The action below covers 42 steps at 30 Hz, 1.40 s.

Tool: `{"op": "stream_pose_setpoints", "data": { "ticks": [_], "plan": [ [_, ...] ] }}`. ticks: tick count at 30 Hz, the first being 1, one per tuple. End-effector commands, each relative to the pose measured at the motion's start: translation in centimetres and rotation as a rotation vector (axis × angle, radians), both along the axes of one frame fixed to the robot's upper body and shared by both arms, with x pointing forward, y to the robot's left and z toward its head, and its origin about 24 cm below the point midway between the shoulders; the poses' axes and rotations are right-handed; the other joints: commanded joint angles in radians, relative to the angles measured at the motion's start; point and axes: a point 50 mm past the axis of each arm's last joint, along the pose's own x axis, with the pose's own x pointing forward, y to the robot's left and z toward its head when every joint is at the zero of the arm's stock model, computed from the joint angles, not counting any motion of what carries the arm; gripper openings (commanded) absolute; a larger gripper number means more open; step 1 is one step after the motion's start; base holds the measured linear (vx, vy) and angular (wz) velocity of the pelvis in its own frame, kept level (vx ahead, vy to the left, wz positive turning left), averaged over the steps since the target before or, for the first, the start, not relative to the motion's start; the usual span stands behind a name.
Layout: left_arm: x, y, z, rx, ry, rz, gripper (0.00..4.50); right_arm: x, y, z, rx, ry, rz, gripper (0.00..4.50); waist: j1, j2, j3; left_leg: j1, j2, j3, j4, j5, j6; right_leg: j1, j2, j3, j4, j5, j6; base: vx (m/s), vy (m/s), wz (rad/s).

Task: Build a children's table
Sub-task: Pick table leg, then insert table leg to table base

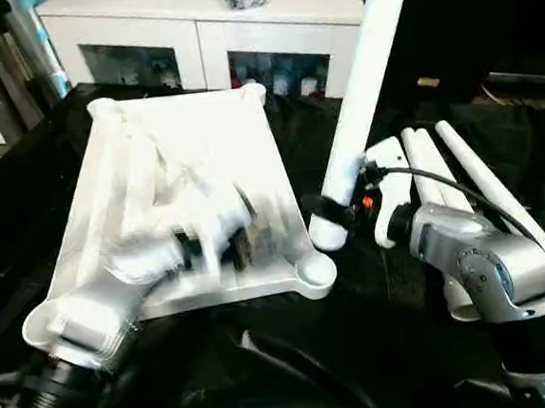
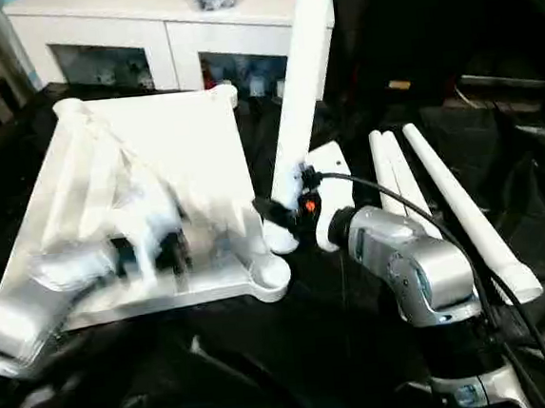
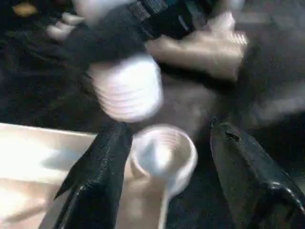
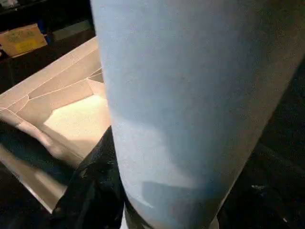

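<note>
The white tabletop [image 1: 181,145] lies underside up on black cloth, ribs and round corner sockets showing. My right gripper [image 1: 335,208] is shut on a long white leg [image 1: 366,72], which stands tilted with its ribbed lower end [image 3: 126,88] just above and beside the near right corner socket [image 1: 315,272]. My left arm reaches across the tabletop, blurred by motion. Its left gripper [image 3: 169,131] is open, one black finger [image 3: 95,176] on each side of that socket [image 3: 164,152]. In the right wrist view the leg [image 4: 190,95] stands close in front of the tabletop [image 4: 71,114].
Three more white legs [image 1: 486,185] lie side by side on the cloth to the right, behind my right forearm. A white cabinet with glass doors [image 1: 199,19] stands behind the work. A black cable [image 1: 462,192] runs over my right wrist.
</note>
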Motion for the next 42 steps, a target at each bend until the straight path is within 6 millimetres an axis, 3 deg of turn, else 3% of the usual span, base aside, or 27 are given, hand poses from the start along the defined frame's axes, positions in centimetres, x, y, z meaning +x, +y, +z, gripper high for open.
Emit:
{"op": "stream_pose_setpoints", "data": {
  "ticks": [1, 2, 3, 16, 30, 36, 42],
  "plan": [
    [0.5, 0.2, -0.5, 0.057, -0.02, -0.021, 3.0, 0.0, -0.4, 0.3, 0.004, -0.022, -0.016, 1.93, 0.0, 0.016, -0.071, 0.012, 0.039, -0.012, -0.082, -0.137, -0.06, 0.049, -0.062, 0.038, -0.065, -0.112, -0.178, 0.0, 0.0, 0.0],
    [0.8, 0.4, -0.9, 0.056, -0.007, -0.018, 3.0, -0.1, -0.4, 0.2, 0.001, -0.019, -0.021, 1.93, -0.001, 0.02, -0.073, 0.014, 0.039, -0.013, -0.081, -0.14, -0.062, 0.048, -0.062, 0.038, -0.065, -0.113, -0.18, 0.0, 0.0, 0.0],
    [0.9, 0.5, -1.0, 0.046, 0.004, -0.014, 2.71, -0.1, -0.4, 0.1, -0.004, -0.019, -0.026, 1.93, -0.002, 0.019, -0.072, 0.014, 0.038, -0.013, -0.082, -0.143, -0.063, 0.048, -0.062, 0.038, -0.066, -0.115, -0.182, 0.0, 0.0, 0.0],
    [1.7, 3.5, -3.7, 0.183, 0.096, -0.04, 1.67, -1.3, -0.3, -0.4, -0.029, -0.02, 0.043, 1.93, -0.002, 0.028, -0.075, 0.015, 0.042, -0.015, -0.082, -0.163, -0.056, 0.049, -0.066, 0.038, -0.065, -0.097, -0.214, 0.0, 0.0, 0.0],
    [1.5, 4.7, -4.9, 0.246, 0.117, -0.061, 0.58, -1.4, -0.7, -0.7, -0.044, -0.023, 0.027, 1.93, -0.002, 0.023, -0.071, 0.014, 0.044, -0.015, -0.085, -0.191, -0.053, 0.047, -0.07, 0.04, -0.071, -0.171, -0.206, 0.0, 0.0, 0.0],
    [1.3, 4.9, -5.5, 0.309, 0.114, -0.064, 0.03, -1.6, -0.6, -0.9, -0.057, 0.016, 0.078, 1.93, -0.003, 0.021, -0.067, 0.016, 0.046, -0.016, -0.087, -0.21, -0.047, 0.044, -0.071, 0.041, -0.077, -0.229, -0.195, 0.0, 0.0, 0.0],
    [1.2, 3.0, -5.1, 0.213, 0.147, -0.053, 0.0, -1.8, -0.7, -1.2, -0.064, 0.051, 0.123, 1.93, -0.002, 0.02, -0.068, 0.017, 0.047, -0.016, -0.086, -0.219, -0.048, 0.04, -0.073, 0.042, -0.081, -0.277, -0.187, 0.0, 0.0, 0.0]
  ]
}}
